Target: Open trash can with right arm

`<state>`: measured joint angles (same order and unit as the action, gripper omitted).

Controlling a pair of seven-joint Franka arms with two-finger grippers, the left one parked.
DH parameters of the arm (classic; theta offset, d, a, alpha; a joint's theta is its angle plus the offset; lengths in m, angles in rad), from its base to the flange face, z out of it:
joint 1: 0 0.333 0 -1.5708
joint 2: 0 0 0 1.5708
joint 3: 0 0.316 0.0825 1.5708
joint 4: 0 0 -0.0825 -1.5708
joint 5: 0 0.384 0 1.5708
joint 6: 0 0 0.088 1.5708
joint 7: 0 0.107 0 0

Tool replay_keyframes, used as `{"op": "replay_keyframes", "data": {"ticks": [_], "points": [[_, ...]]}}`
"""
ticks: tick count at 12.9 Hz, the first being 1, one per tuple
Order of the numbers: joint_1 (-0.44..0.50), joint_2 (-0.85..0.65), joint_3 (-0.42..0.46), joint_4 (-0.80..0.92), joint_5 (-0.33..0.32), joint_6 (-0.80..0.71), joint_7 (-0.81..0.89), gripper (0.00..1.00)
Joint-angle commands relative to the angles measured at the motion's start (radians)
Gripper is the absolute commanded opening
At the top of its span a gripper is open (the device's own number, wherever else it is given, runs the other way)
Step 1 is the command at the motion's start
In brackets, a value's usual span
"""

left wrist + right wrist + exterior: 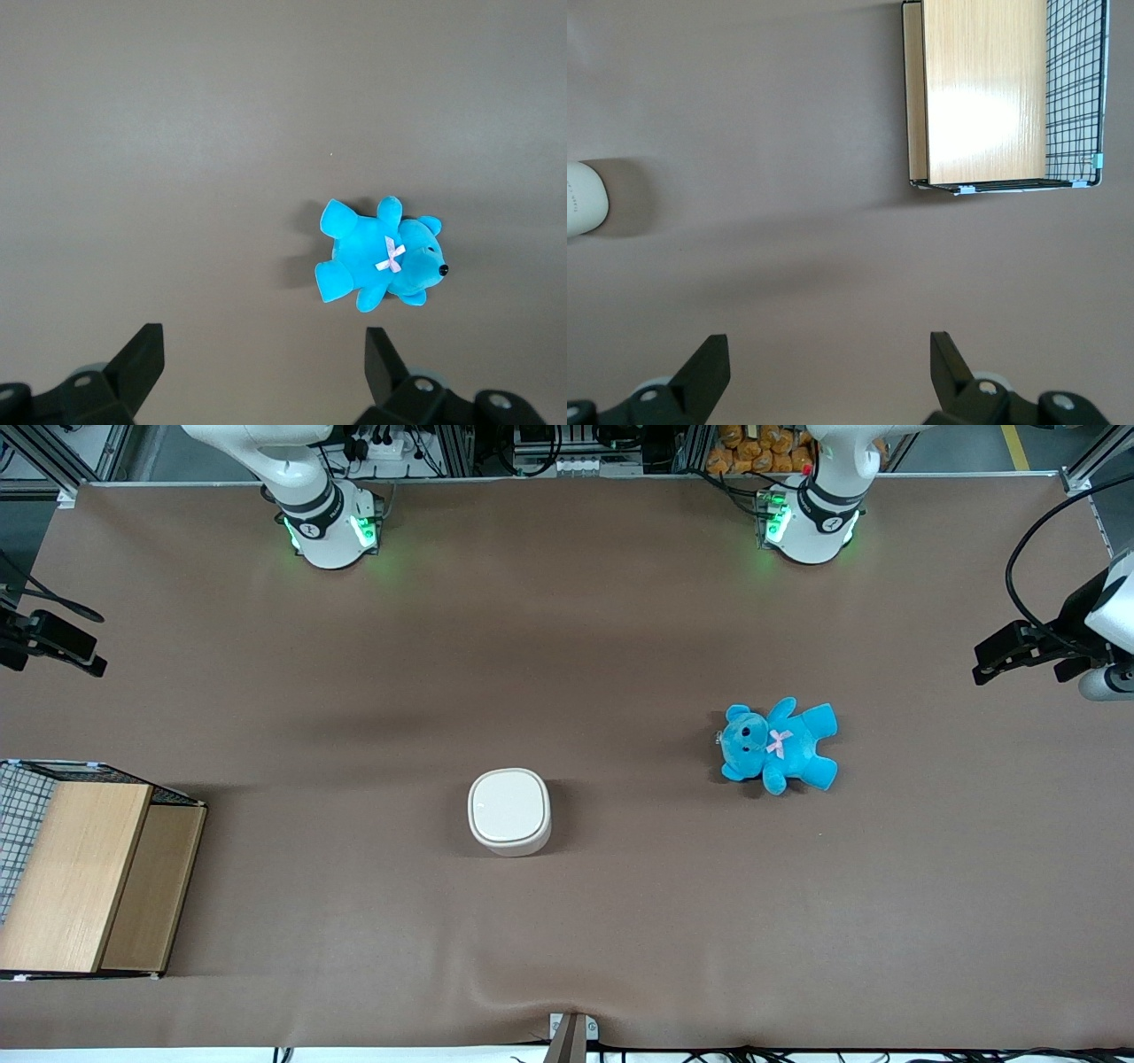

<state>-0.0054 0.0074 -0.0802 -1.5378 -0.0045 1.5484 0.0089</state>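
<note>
Brown matting covers the whole table (620, 602), and your trash can (509, 811) stands upright on it with its lid (508, 804) shut flat. Taking the can as your mark, the wooden box (84, 872) lies toward the working arm's end and the blue teddy (780, 746) toward the parked arm's. Your gripper (830, 367) hangs high over bare mat between can and box, fingers spread wide, holding nothing. Expect light, smooth, slippery plastic that may skid or tip; catch the lid's edge, away from its hinge.
</note>
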Motion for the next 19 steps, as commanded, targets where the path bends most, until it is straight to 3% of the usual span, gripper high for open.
{"op": "replay_keyframes", "data": {"ticks": [1,6,8,10,16,19], "points": [[0.008,0.002,-0.003,-0.002,0.0,-0.007,0.003,1.0],[0.028,0.028,0.002,0.007,0.04,-0.005,-0.001,0.99],[0.045,0.052,0.005,0.013,0.041,-0.002,0.0,0.85],[0.056,0.098,0.028,0.045,0.044,-0.001,0.04,0.83],[0.136,0.247,0.075,0.18,0.074,0.004,0.23,0.21],[0.162,0.334,0.152,0.244,0.075,0.007,0.345,0.01]]}}
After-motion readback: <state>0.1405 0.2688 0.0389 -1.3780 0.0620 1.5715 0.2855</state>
